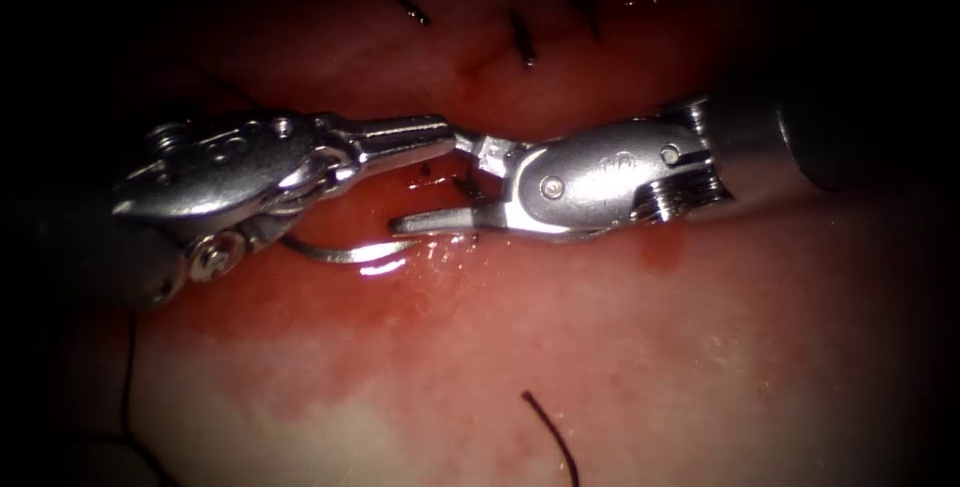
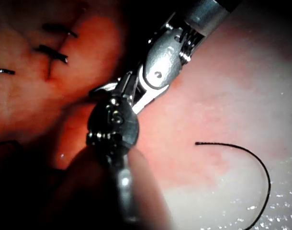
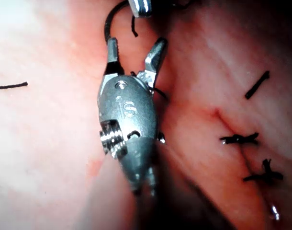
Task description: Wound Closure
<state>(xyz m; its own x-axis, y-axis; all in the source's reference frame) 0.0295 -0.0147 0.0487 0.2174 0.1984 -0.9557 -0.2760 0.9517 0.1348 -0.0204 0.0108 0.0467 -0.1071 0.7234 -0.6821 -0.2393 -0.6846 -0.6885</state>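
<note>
The tissue [image 1: 620,347] is a soft, wet slab, red where fluid has spread and pale and fatty toward the endoscope view's near edge; its sheen catches the light just under the tools. The left arm's tool [image 1: 440,129], polished steel with a rounded, riveted wrist, reaches in from the endoscope view's left with its jaws pressed together; what they pinch at the tip, if anything, cannot be made out, because the right tool's upper jaw meets them there and covers the spot. The right arm's tool [image 1: 440,182] comes in from the right with its jaws spread wide in a V, holding nothing, as the right wrist view [image 3: 135,53] shows plainly. The curved needle [image 1: 345,250], a thin bright arc, lies below the left tool's wrist; one end disappears behind that wrist, the other glints by the lower jaw of the right tool, and whether it enters the tissue cannot be told. Beyond the tools, dark knotted stitches [image 1: 522,39] cross the closed stretch of the cut. A loose dark thread [image 1: 555,435] curls over the pale tissue in front.
</note>
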